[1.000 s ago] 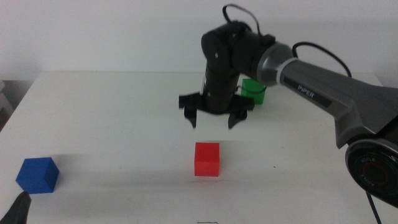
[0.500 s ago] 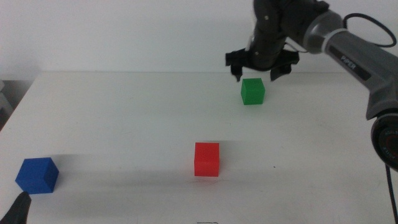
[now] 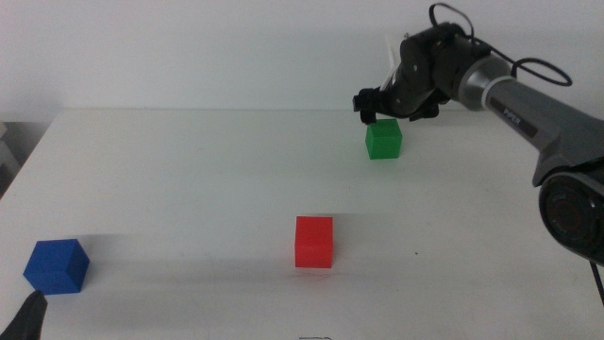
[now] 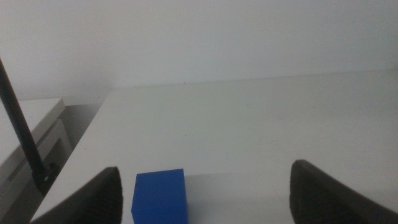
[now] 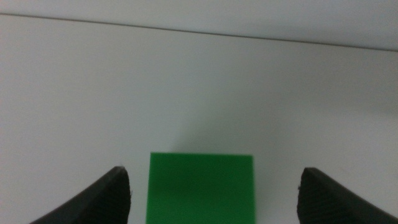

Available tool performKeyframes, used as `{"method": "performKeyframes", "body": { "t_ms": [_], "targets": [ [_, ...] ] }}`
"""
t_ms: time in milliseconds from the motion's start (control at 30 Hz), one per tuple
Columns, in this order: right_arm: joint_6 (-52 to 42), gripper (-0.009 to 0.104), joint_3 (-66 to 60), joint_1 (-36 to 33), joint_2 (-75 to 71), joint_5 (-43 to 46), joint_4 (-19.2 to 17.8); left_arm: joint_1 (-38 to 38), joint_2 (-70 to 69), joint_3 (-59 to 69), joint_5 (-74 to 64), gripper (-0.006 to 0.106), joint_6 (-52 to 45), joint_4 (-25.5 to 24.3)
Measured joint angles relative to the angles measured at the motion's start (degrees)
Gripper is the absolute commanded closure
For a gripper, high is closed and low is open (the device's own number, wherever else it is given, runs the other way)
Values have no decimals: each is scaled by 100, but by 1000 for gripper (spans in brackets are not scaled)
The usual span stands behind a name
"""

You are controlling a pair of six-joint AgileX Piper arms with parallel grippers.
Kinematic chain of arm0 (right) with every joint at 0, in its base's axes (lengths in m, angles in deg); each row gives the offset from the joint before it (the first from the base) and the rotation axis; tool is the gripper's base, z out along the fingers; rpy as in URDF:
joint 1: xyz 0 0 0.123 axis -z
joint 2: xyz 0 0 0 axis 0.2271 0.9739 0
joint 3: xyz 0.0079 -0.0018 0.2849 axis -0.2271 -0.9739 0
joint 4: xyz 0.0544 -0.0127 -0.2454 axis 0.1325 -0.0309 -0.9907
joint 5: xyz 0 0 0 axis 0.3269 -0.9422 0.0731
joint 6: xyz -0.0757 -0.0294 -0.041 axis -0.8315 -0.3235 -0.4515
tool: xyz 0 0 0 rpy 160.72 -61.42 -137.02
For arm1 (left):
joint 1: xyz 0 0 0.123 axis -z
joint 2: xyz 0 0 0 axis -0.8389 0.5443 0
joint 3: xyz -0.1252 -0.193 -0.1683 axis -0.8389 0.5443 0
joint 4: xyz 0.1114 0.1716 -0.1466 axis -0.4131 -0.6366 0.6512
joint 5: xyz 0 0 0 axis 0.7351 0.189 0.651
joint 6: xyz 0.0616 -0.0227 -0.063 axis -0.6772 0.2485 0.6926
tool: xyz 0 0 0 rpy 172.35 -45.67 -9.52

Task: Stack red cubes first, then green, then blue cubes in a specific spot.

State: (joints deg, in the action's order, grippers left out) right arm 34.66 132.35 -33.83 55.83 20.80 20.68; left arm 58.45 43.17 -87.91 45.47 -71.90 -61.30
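Three cubes on the white table (image 3: 189, 179), one of each colour, all standing apart and nothing stacked. The single red cube (image 3: 314, 242) sits alone near the middle of the table, toward the front. The one green cube (image 3: 383, 140) is well back and to the right, close to the far edge. The one blue cube (image 3: 57, 265) is far off at the front left corner.

Up at the back, the right gripper (image 3: 391, 106) hangs just above and behind the green cube, jaws spread wide. The right wrist view confirms it: the green cube (image 5: 201, 188) lies squarely between the two dark jaws, a clear gap on either side, neither jaw touching it.

The left gripper (image 3: 28, 316) waits raised at the front left edge, just beside the blue cube. In its own wrist view its jaws are spread too, and the blue cube (image 4: 160, 196) rests on the table between them, closer to one jaw, untouched.
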Motion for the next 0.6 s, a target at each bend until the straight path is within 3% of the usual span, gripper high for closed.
{"method": "performKeyframes", "body": {
  "t_ms": [200, 300, 400, 500, 567, 600],
  "targets": [
    [-32, 4, 0, 0, 250, 316, 41, 0, 0, 0, 0, 11, 0, 0],
    [-32, 15, 0, 0, 338, 333, 41, 0, 0, 0, 0, 11, 0, 0],
    [-32, 34, 0, 0, 391, 332, 54, 0, 0, 0, 0, 11, 0, 0],
    [-32, 64, 0, 0, 397, 332, 100, 0, 0, 0, 0, 11, 0, 0],
    [-44, 93, 0, 0, 397, 327, 99, 0, 0, 0, 0, 11, 0, 0],
    [-71, 97, 0, 0, 390, 292, 99, 0, 0, 0, 0, 11, 0, 0]
  ]
}}
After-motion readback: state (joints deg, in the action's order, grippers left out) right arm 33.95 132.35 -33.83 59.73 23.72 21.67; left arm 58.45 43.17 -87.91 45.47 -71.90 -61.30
